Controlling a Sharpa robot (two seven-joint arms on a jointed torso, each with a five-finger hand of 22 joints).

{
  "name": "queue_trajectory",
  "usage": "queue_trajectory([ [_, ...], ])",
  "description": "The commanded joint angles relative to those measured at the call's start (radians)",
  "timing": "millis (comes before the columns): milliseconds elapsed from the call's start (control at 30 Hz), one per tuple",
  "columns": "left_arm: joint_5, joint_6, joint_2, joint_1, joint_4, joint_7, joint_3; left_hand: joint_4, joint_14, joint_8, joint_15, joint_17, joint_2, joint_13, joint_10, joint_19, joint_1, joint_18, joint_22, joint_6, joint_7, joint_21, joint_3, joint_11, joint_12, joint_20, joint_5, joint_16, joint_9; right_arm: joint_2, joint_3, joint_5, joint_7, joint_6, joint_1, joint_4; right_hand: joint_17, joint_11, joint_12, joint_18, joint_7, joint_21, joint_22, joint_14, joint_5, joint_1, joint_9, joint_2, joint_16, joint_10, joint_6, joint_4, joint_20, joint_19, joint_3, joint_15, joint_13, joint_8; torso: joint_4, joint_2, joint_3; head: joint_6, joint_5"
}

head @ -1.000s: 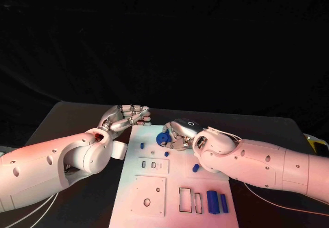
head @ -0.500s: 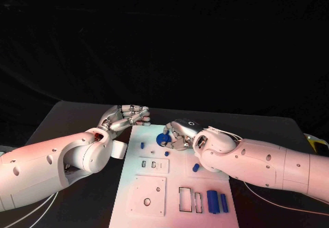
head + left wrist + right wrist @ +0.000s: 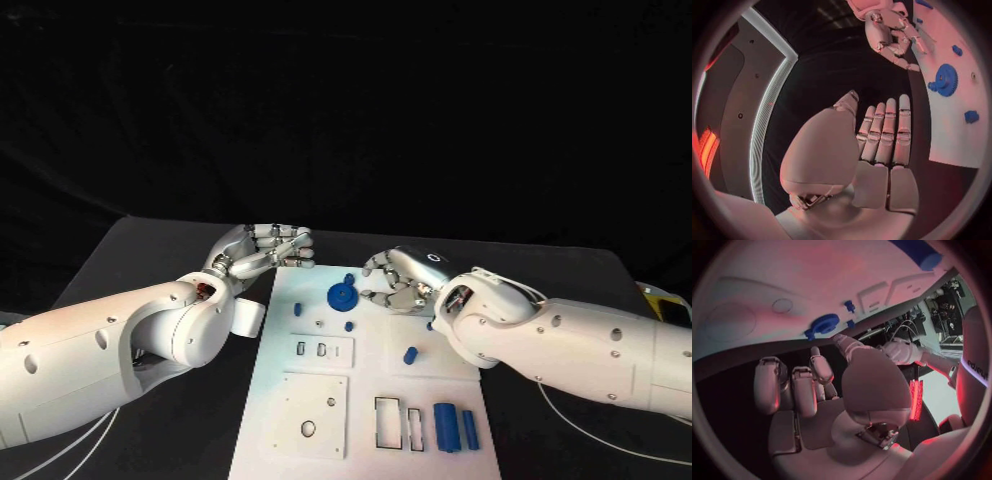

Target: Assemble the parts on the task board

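The white task board [image 3: 325, 385] lies in the middle of the table. A blue gear [image 3: 343, 294] sits near its far end, also seen in the left wrist view [image 3: 946, 80] and the right wrist view [image 3: 823, 324]. My right hand [image 3: 400, 281] hovers just right of the gear, fingers loosely curved and holding nothing [image 3: 811, 390]. At the board's far left corner my left hand [image 3: 267, 245] is also empty, with its fingers stretched out side by side [image 3: 873, 145]. Small blue pegs [image 3: 299, 309] [image 3: 351, 324] [image 3: 411, 353] lie on the board.
Two blue blocks [image 3: 444, 425] [image 3: 469, 428] stand near the board's front right, beside rectangular slots [image 3: 389, 420]. A square plate with holes [image 3: 315, 398] sits at the front left. Black table surface [image 3: 144, 250] surrounds the board.
My right hand has moved away from the blue gear and drawn back to the right. The gear stays on the board. The left hand has barely moved.
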Motion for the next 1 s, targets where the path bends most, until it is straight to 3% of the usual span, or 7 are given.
queue_trajectory([
  [33, 0.003, 0.016, 0.000, 0.001, 0.002, 0.007, 0.001, 0.001, -0.007, -0.004, -0.001, 0.002, 0.005, 0.000, 0.000, -0.007, 0.004, 0.010, 0.001, -0.006, 0.003, 0.004, 0.007, 0.004, -0.004, -0.001, -0.005, -0.007, -0.002, -0.059, 0.001, 0.279, 0.140, -0.028, 0.016, 0.031, 0.059, 0.005, -0.010, 0.015, 0.006, -0.012, 0.025, 0.060, -0.030, 0.029, -0.002, -0.007, -0.005, -0.014, 0.002, -0.021, 0.002, -0.013, 0.011, -0.005, -0.010, -0.007, -0.0096, -0.006, 0.0039, 0.004, -0.002],
  [233, 0.004, 0.022, 0.001, 0.001, -0.002, 0.009, 0.001, 0.001, -0.007, -0.004, -0.001, 0.002, 0.005, 0.000, 0.000, -0.008, 0.004, 0.010, 0.001, -0.006, 0.003, 0.004, 0.007, 0.004, -0.004, -0.001, -0.005, -0.007, -0.002, -0.195, 0.001, 0.456, 0.245, 0.132, 0.035, 0.065, 0.032, 0.003, -0.068, 0.026, 0.003, -0.053, -0.012, 0.052, -0.076, 0.087, -0.004, -0.022, -0.015, -0.079, 0.011, -0.070, 0.003, -0.046, 0.031, -0.005, -0.078, -0.012, -0.0205, -0.012, 0.0135, 0.008, -0.001],
  [400, 0.005, 0.027, 0.006, 0.000, -0.008, 0.010, 0.001, 0.001, -0.007, -0.004, -0.001, 0.002, 0.004, 0.000, 0.000, -0.008, 0.004, 0.010, 0.001, -0.006, 0.003, 0.004, 0.007, 0.004, -0.004, 0.000, -0.005, -0.007, -0.002, -0.285, 0.001, 0.494, 0.296, 0.227, 0.036, 0.071, -0.112, 0.012, -0.269, 0.060, 0.010, -0.198, -0.142, -0.007, -0.097, 0.098, -0.004, -0.040, -0.067, -0.291, -0.017, -0.079, 0.011, -0.169, 0.004, 0.004, -0.304, -0.020, -0.0246, -0.017, 0.0231, 0.007, -0.006],
  [567, 0.005, 0.028, 0.010, 0.000, -0.012, 0.011, 0.000, 0.001, -0.007, -0.004, -0.001, 0.002, 0.004, 0.000, 0.000, -0.008, 0.004, 0.010, 0.001, -0.006, 0.003, 0.004, 0.007, 0.004, -0.004, 0.000, -0.005, -0.007, -0.002, -0.326, 0.000, 0.445, 0.273, 0.230, 0.027, 0.056, -0.029, 0.014, -0.216, 0.038, 0.015, -0.121, -0.062, 0.021, -0.078, 0.118, 0.001, -0.033, -0.038, -0.225, -0.015, -0.088, 0.012, -0.098, 0.006, 0.005, -0.260, -0.012, -0.0264, -0.019, 0.0264, 0.006, -0.015],
  [733, 0.005, 0.029, 0.014, -0.001, -0.017, 0.013, 0.000, 0.001, -0.007, -0.004, -0.001, 0.002, 0.004, 0.000, 0.000, -0.008, 0.004, 0.010, 0.001, -0.006, 0.003, 0.004, 0.007, 0.004, -0.004, 0.000, -0.005, -0.007, -0.002, -0.337, -0.002, 0.394, 0.254, 0.194, 0.007, 0.037, -0.026, 0.014, -0.206, 0.038, 0.016, -0.119, -0.059, 0.024, -0.079, 0.120, 0.002, -0.031, -0.035, -0.214, -0.015, -0.089, 0.013, -0.094, 0.006, 0.006, -0.254, -0.010, -0.0282, -0.021, 0.0308, -0.003, -0.018],
  [833, 0.005, 0.030, 0.017, -0.001, -0.019, 0.013, 0.000, 0.001, -0.008, -0.004, 0.000, 0.002, 0.003, 0.000, 0.000, -0.009, 0.005, 0.010, 0.001, -0.007, 0.002, 0.005, 0.007, 0.003, -0.004, 0.000, -0.005, -0.007, -0.002, -0.333, -0.002, 0.371, 0.246, 0.166, -0.008, 0.024, -0.008, 0.014, -0.184, 0.034, 0.016, -0.104, -0.044, 0.031, -0.084, 0.123, 0.002, -0.029, -0.029, -0.192, -0.019, -0.089, 0.013, -0.080, 0.005, 0.005, -0.234, -0.011, -0.0269, -0.021, 0.0278, -0.003, -0.019],
  [1000, 0.005, 0.030, 0.018, -0.001, -0.021, 0.014, 0.000, 0.001, -0.008, -0.004, 0.000, 0.002, 0.003, 0.000, 0.000, -0.009, 0.005, 0.010, 0.001, -0.007, 0.002, 0.005, 0.007, 0.003, -0.004, 0.000, -0.005, -0.007, -0.002, -0.321, -0.003, 0.337, 0.234, 0.139, -0.027, 0.009, 0.035, 0.015, -0.142, 0.027, 0.017, -0.076, -0.015, 0.045, -0.085, 0.122, 0.000, -0.034, -0.014, -0.152, -0.028, -0.090, 0.013, -0.055, -0.003, 0.006, -0.196, -0.016, -0.0251, -0.020, 0.0273, -0.004, -0.020],
])
